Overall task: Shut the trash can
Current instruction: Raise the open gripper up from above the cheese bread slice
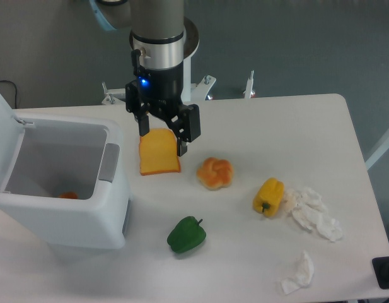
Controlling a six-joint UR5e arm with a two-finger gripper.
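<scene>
1. White surface (257, 126), carrying scattered food and crumpled tissues.
2. Trash can (87, 214) at the surface's left edge, open, with lid (4, 136) hinged up along its far-left side; something orange lying inside.
3. Hand (161, 139) right of the bin and a little behind it, fingers open and empty, well above the surface where a slice of orange bread (159, 153) lies.
4. Lid on the bin's far side from the hand; closing likely means crossing left over the opening and pushing the lid down toward the grey latch (108, 163).
5. Bun (215, 172), yellow pepper (269, 196), green pepper (186, 234) well clear.
</scene>
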